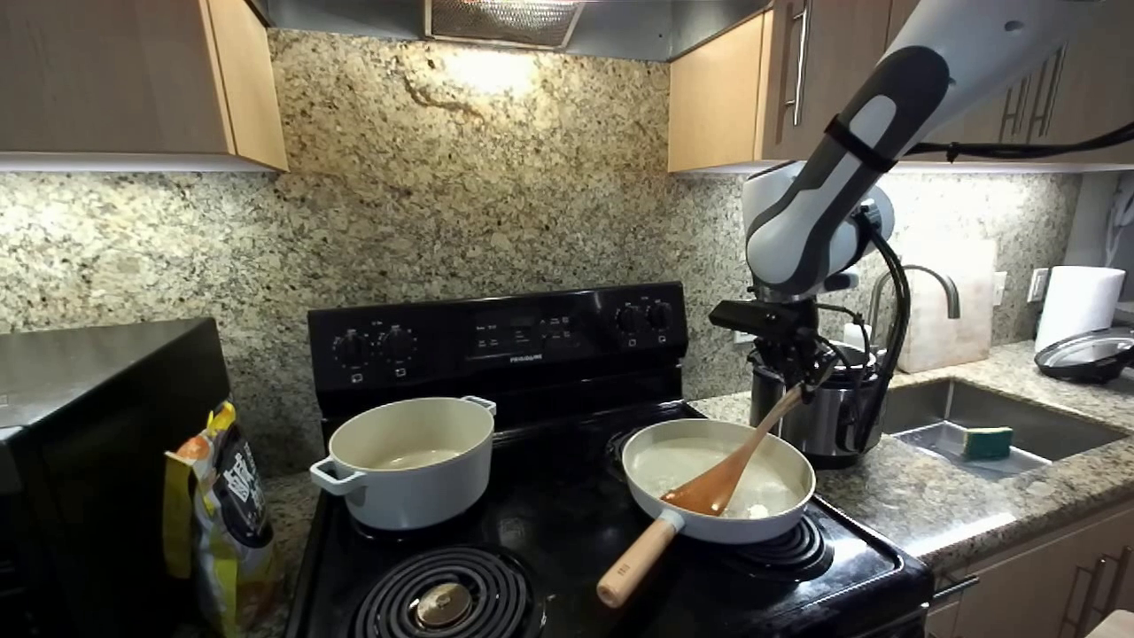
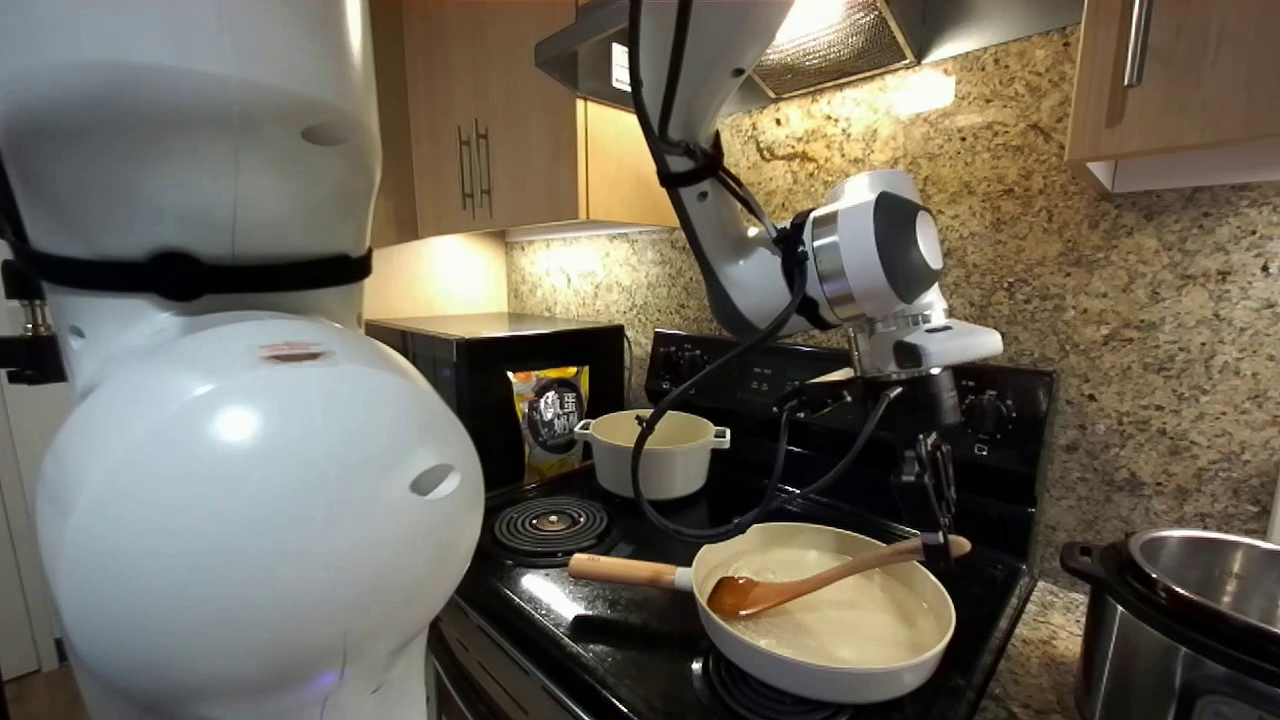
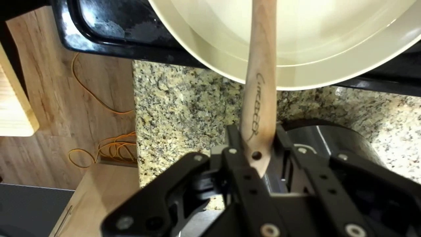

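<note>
Hood light (image 2: 815,18) harsh on backsplash (image 1: 496,195), perhaps overexposed

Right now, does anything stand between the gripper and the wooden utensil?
Nothing visible does: the gripper is closed directly on the wooden utensil near the handle's tip, and the utensil's broad end lies in the pan.

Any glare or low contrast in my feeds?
Wrist view: the pan looks washed bright inside, but lettering on the wooden spoon shows clearly; in an exterior view, the black gripper merges with the dark stove; in both exterior views, lamplight burns out patches of the speckled backsplash.
</note>
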